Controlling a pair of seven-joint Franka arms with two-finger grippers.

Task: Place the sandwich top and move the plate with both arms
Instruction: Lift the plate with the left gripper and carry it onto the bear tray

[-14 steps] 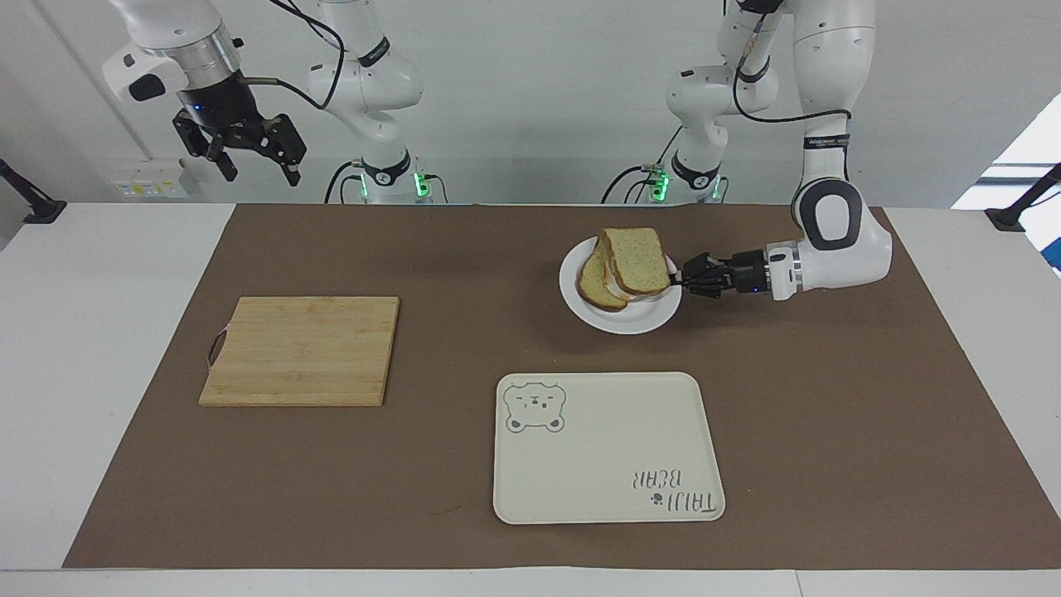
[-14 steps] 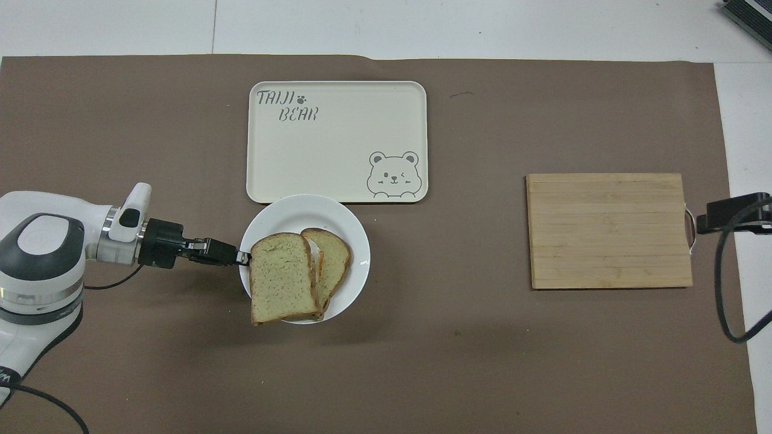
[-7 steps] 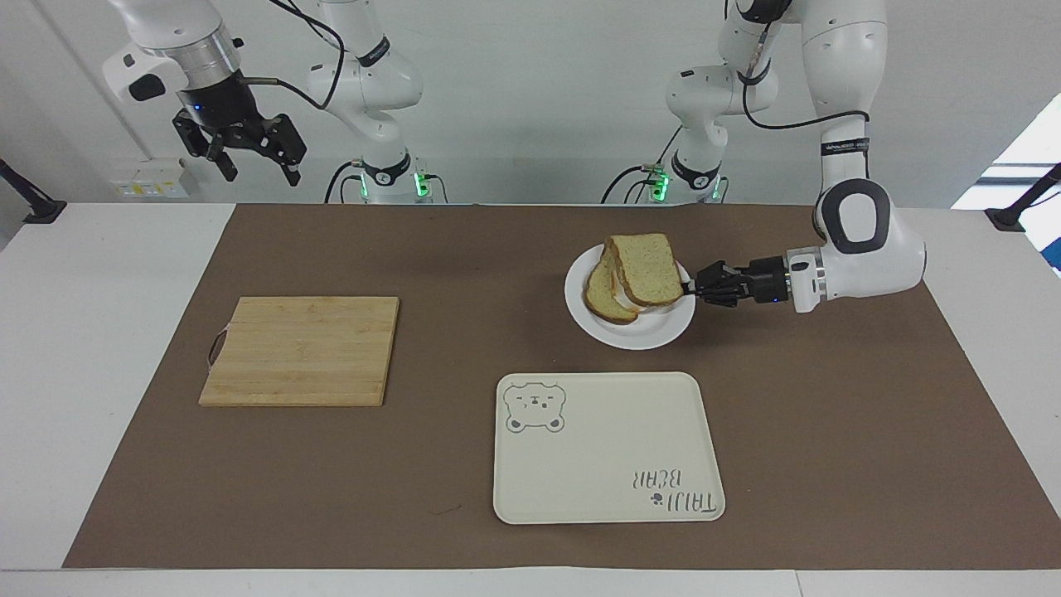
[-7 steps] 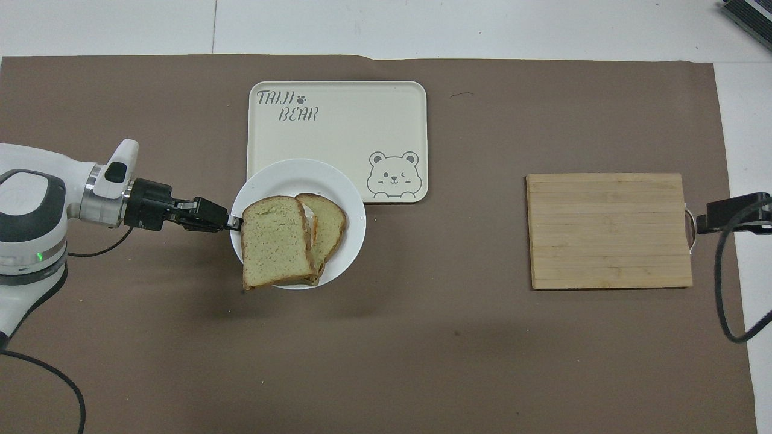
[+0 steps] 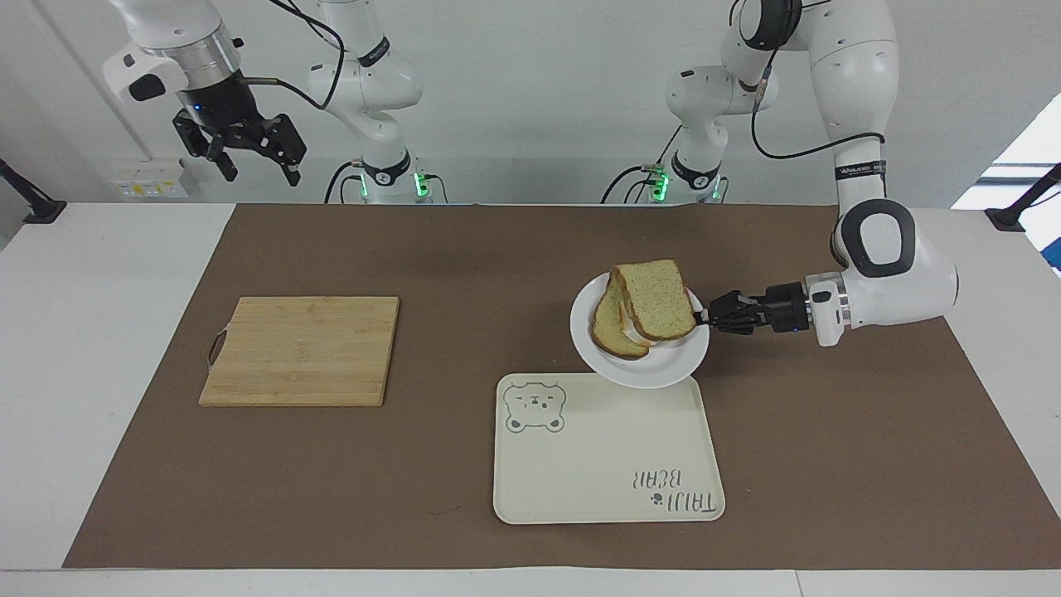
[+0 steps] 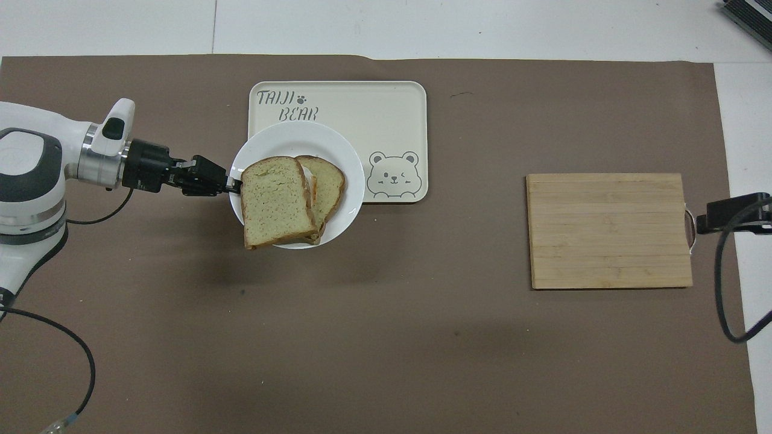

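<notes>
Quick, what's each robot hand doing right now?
Left hand: closed on the rim of the plate, carrying it over the tray.
Right hand: open, holding nothing, waiting raised above the table.

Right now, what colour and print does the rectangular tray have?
Cream, with a grey bear face and "TAIJI BEAR" lettering; the tray shows best in the overhead view.

Bright, even indoor light, both views sharp. Soft diffuse shadows on mat: one under plate, faint one beside board. No harsh glare. Daylight patch at window edge in facing view. No visible blur.
</notes>
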